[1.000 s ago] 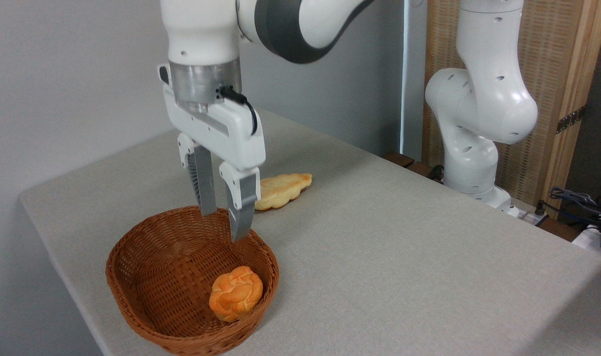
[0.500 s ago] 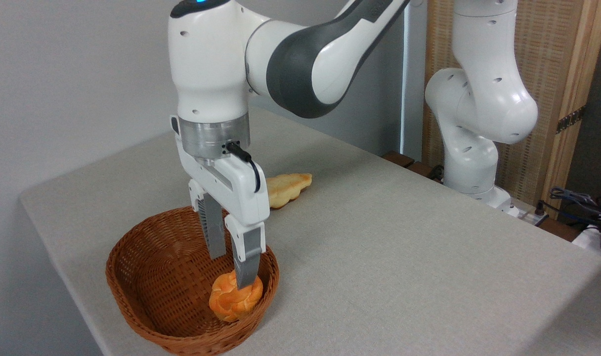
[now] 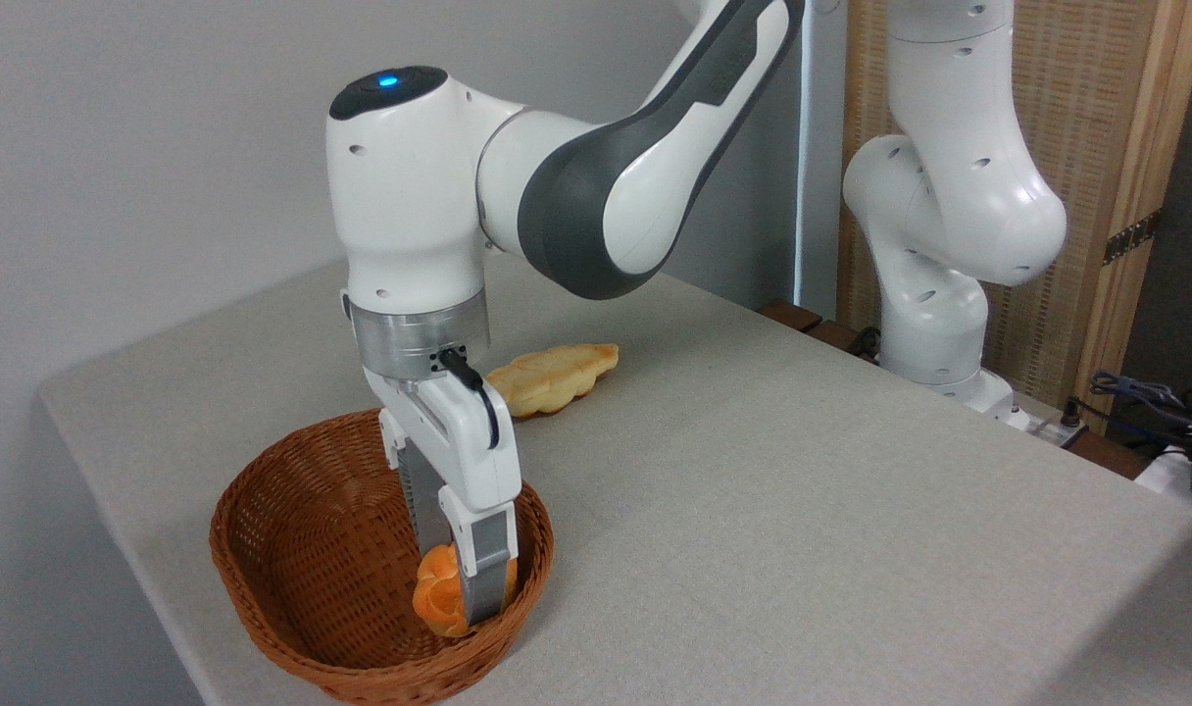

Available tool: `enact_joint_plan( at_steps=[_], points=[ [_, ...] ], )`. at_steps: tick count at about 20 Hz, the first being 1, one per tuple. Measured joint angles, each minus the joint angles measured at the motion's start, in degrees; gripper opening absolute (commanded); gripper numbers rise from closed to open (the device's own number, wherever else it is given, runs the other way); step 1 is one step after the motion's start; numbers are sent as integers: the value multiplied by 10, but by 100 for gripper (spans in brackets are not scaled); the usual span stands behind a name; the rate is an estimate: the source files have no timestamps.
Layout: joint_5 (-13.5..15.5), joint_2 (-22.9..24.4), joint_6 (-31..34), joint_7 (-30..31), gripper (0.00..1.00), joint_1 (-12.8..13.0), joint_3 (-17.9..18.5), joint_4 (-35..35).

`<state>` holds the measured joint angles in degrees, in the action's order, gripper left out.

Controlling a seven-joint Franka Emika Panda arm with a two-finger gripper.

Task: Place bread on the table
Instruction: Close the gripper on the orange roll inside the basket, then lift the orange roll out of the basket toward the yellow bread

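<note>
Change: since the frame a second back, your gripper [image 3: 464, 596] dropped from above the basket rim down into the basket, and its fingers went from hanging clear of the bun to standing on either side of it.
Jaws: your two grey fingers straddled the bun, the near one across its front and the far one behind it; you could not tell from this view whether they had clenched on it or were only around it.
Bread: the small round knot-shaped bun, glossy orange-golden [image 3: 436, 600], sat low in the basket at its right end, partly hidden by the near finger.
Basket: the brown woven wicker basket [image 3: 292, 588] stood near the front left corner of the table.
Table: the large flat top in light grey-beige speckled cloth [image 3: 753, 510] carried the basket and the loaf.
Loaf: the longer, paler yellow braided loaf [image 3: 552, 377] lay on the cloth behind the basket, apart from it.
Arm: your white and dark grey arm [image 3: 596, 196] reached in from the upper right, wrist pointing down.
</note>
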<state>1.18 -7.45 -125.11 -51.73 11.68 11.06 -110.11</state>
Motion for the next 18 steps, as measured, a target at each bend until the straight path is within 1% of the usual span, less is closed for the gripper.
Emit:
enact_joint_plan(
  at_steps=[2, 3, 4, 6, 7, 10, 11, 18],
  points=[
    [0, -4, -4, 0, 99, 1, -1, 0],
    [0, -6, -4, 0, 93, 2, -2, 0],
    [0, -8, -4, 0, 84, 4, -2, 0],
    [0, -11, -4, 0, 61, 7, -3, 0],
    [0, -12, -4, 0, 58, 7, -4, 0],
    [0, -14, -4, 0, 58, 8, -10, 0],
    [0, -14, -4, 0, 59, 8, -10, 0],
    [0, -14, -4, 0, 60, 9, -11, 0]
  ],
)
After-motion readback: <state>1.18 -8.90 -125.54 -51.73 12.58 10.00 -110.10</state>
